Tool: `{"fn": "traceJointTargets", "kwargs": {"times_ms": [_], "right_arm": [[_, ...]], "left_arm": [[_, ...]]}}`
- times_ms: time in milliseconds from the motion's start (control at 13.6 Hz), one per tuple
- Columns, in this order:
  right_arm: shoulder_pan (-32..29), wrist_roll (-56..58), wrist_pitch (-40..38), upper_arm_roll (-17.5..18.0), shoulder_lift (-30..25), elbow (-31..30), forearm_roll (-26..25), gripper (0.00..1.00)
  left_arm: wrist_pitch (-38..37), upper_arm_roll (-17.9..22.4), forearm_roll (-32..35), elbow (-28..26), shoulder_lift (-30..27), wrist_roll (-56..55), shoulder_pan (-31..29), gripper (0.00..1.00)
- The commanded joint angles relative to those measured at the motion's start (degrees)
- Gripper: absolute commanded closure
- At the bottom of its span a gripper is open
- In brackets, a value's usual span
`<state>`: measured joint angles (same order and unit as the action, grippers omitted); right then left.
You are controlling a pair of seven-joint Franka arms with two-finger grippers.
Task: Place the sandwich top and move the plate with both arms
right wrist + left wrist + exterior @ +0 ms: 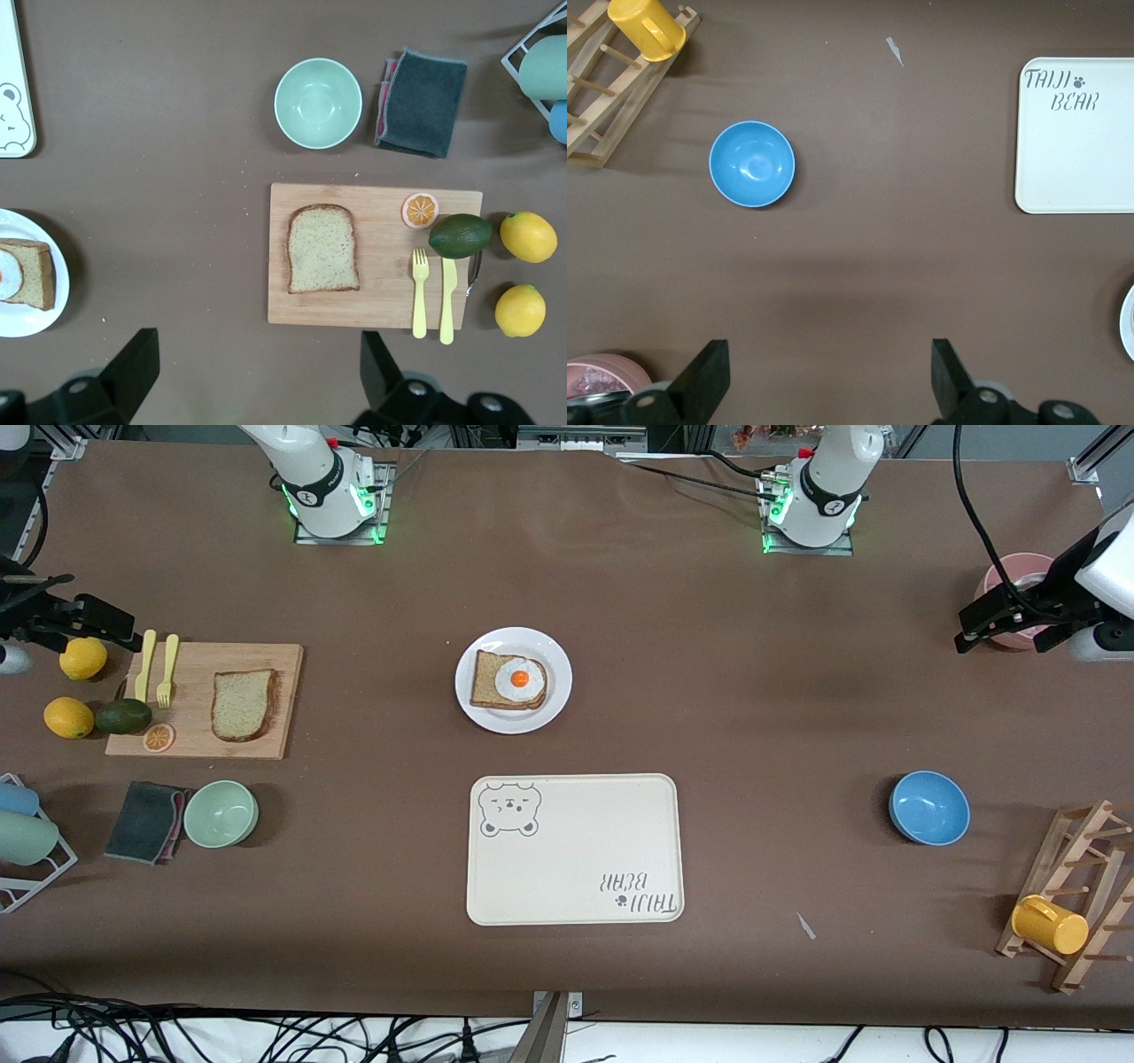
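The sandwich top (pixel 241 704), a plain brown bread slice, lies on a wooden cutting board (pixel 204 748) toward the right arm's end of the table; it also shows in the right wrist view (pixel 322 249). The white plate (pixel 558 682) sits mid-table and carries a slice topped with a fried egg (pixel 518 679). My right gripper (pixel 259 341) hangs open and empty, high over the table beside the board. My left gripper (pixel 828 350) is open and empty too, high over bare table near a pink bowl (pixel 1019 571).
A cream bear tray (pixel 576 850) lies nearer the camera than the plate. A green bowl (pixel 221 813) and dark cloth (pixel 146 821) sit near the board, with lemons (pixel 69 717), an avocado and yellow cutlery. A blue bowl (pixel 929 807) and a wooden rack with a yellow mug (pixel 1050 926) stand toward the left arm's end.
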<state>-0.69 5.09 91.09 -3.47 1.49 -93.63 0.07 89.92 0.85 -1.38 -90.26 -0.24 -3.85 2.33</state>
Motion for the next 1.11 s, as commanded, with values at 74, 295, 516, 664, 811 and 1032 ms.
{"fn": "traceJointTargets", "kwargs": {"times_ms": [74, 295, 516, 664, 811, 1032], "right_arm": [[-0.1, -0.17, 0.22, 0.3, -0.53, -0.41, -0.69, 0.0], [-0.1, -0.08, 0.14, 0.39, -0.53, -0.41, -0.69, 0.0], [-0.1, -0.08, 0.22, 0.3, -0.53, -0.41, -0.69, 0.0], [-0.1, -0.17, 0.05, 0.3, -0.26, -0.41, -0.6, 0.0], [-0.1, -0.26, 0.22, 0.3, 0.09, -0.33, -0.78, 0.0], [-0.1, -0.52, -0.3, 0.3, 0.35, -0.32, 0.01, 0.0]], "left_arm": [[-1.06, 0.29, -1.7, 0.96, 0.15, 0.24, 0.22, 0.0], [-1.06, 0.29, -1.61, 0.96, 0.15, 0.24, 0.22, 0.0], [-1.06, 0.29, -1.7, 0.96, 0.24, 0.24, 0.22, 0.0], [-1.06, 0.29, -1.7, 0.87, 0.24, 0.24, 0.22, 0.0], [-1.06, 0.29, -1.7, 0.96, 0.15, 0.24, 0.22, 0.0], [-1.06, 0.29, -1.7, 0.96, 0.15, 0.24, 0.22, 0.0]]}}
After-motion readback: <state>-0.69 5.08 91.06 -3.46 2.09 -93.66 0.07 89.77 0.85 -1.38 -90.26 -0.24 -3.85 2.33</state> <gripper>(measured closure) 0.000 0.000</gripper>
